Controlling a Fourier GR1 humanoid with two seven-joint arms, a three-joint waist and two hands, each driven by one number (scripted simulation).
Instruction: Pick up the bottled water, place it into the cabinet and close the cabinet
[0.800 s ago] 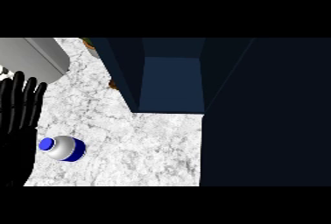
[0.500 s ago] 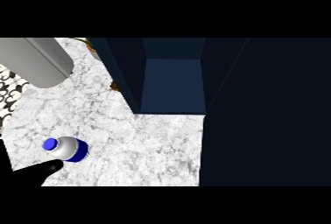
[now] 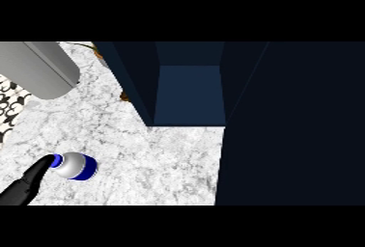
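From the head view I see the bottled water (image 3: 74, 165) standing upright on the marble counter (image 3: 153, 159) toward the lower left, its blue cap end pointing up and a blue band around its pale body. A black hand (image 3: 27, 184) comes in from the lower left corner and reaches up to the bottle; one finger tip (image 3: 47, 165) sits right against the cap end. That places it on the robot's left side, so I take it as the left hand. Only a narrow dark part of it shows, and I cannot tell whether its fingers are spread, pressed together or pinching anything. The bottle rests on the counter, with nothing curled round it that I can make out. Above and to the right stands the dark blue cabinet (image 3: 189, 91), its inside open to me as a lighter blue recess, well apart from the bottle. A large dark panel (image 3: 292, 125) fills the right side of the view next to that recess; I cannot say for sure whether it is the cabinet's door. In the upper left corner a grey rounded shape (image 3: 35, 67) crosses the counter edge, and beneath it at the far left there is a strip of black-and-white patterned surface (image 3: 8, 99). I cannot find the right hand anywhere.
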